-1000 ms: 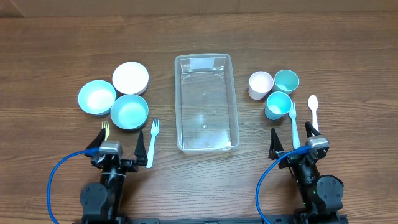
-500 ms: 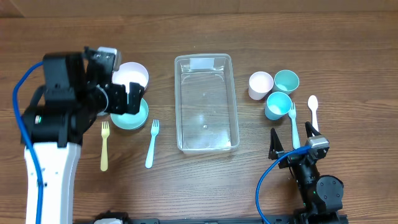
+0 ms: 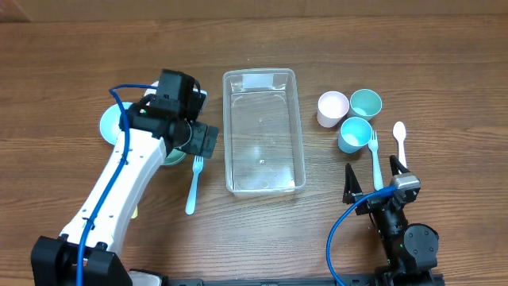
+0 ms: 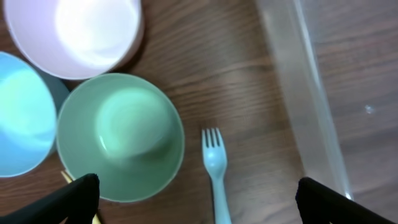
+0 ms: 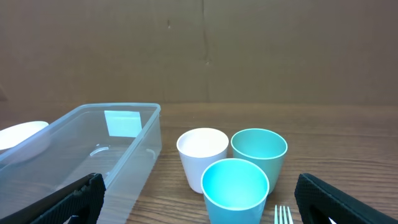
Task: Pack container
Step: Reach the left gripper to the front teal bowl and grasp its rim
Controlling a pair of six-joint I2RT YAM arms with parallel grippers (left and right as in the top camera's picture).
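The clear plastic container (image 3: 263,131) stands empty at the table's middle; its wall shows in the left wrist view (image 4: 305,99) and the right wrist view (image 5: 81,146). My left gripper (image 3: 197,143) is open and empty, hovering over the teal bowl (image 4: 121,137) and the light blue fork (image 4: 214,168), just left of the container. The white bowl (image 4: 74,31) and blue bowl (image 4: 18,124) lie beside the teal one. My right gripper (image 3: 373,187) is open and empty, resting near the front edge, facing the cups.
A white cup (image 3: 332,107), teal cup (image 3: 366,102) and blue cup (image 3: 355,133) stand right of the container. A light blue fork (image 3: 375,155) and white spoon (image 3: 400,139) lie beside them. The left fork (image 3: 193,187) lies in front of the bowls.
My left arm has risen from its rest spot, swung out over the bowls and then moved right toward the container. The right arm has not moved.
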